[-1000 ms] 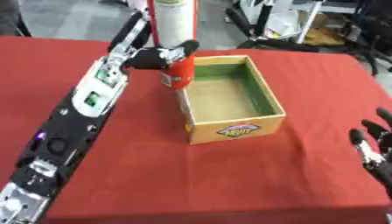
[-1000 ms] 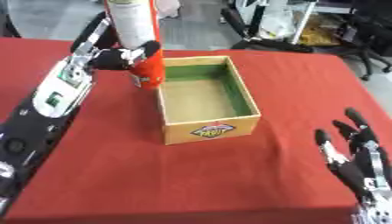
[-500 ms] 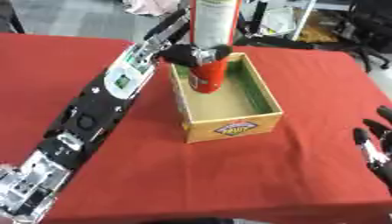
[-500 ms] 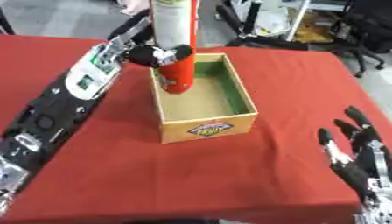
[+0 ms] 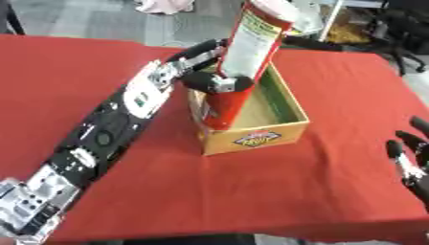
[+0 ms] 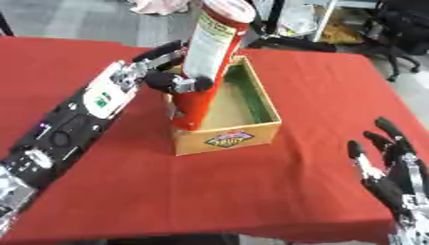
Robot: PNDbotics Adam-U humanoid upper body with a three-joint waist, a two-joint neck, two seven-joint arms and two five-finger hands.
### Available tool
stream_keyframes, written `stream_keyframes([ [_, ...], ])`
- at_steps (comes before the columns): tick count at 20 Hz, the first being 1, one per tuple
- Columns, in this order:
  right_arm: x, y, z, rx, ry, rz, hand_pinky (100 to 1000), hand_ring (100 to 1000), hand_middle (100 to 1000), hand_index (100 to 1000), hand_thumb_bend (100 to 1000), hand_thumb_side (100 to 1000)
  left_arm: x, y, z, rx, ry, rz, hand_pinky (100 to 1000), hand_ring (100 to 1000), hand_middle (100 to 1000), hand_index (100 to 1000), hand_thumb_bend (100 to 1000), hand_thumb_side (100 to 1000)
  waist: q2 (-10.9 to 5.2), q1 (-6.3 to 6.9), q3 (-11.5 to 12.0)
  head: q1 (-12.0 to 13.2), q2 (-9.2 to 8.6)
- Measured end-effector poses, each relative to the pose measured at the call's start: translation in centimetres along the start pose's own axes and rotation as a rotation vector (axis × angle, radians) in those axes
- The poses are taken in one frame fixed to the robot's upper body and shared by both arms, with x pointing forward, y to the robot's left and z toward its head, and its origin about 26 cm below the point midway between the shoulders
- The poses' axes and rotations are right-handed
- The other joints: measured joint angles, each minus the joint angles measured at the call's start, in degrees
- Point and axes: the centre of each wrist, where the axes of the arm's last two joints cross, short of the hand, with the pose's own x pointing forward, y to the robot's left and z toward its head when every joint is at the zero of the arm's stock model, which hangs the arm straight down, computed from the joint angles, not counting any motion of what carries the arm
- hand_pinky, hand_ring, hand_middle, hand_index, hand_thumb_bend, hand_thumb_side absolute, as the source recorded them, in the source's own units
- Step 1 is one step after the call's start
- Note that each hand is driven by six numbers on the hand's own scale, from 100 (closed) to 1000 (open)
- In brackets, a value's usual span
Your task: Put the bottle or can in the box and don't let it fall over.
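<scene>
A tall red can [image 5: 241, 62] with a white top and a pale label stands tilted, its base down inside the open cardboard box [image 5: 261, 135] near the left wall. My left hand [image 5: 204, 79] is opening on the can at its middle, the arm reaching in from the lower left. The box has a green inner lining and a label on its front wall. My right hand [image 6: 392, 178] rests open at the lower right, fingers up, away from the box.
The red tablecloth [image 5: 84, 67] covers the table. Beyond its far edge are a grey floor, black chair legs [image 6: 402, 28] and a pink cloth [image 5: 163, 5].
My left hand has carried the can rightward over the box's left wall and lowered it inside, where it leans. The head camera has barely shifted. The right hand stays put.
</scene>
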Motion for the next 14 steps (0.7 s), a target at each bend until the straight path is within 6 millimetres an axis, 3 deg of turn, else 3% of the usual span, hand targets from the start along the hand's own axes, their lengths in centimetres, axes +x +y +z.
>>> stream_keyframes([
  [5,0.0,0.0,0.0,-0.003,-0.002,0.0,961,851,958,898,388,425,-0.4,0.6,0.5,0.008,0.074,-0.036,912,905,918,1000,603,1000,0.0,-0.04,0.33,-0.26,0.0],
  [12,0.0,-0.1,0.0,-0.01,-0.003,0.0,962,851,959,905,391,426,-1.3,0.3,1.9,0.098,0.136,-0.008,910,888,884,998,472,1000,0.0,-0.16,1.18,-0.62,0.0],
  [14,-0.1,-0.2,0.1,-0.02,0.002,0.002,963,852,961,911,392,426,-1.4,0.2,2.9,0.149,0.136,0.018,904,871,860,982,386,929,0.0,-0.05,1.95,-1.11,0.0],
])
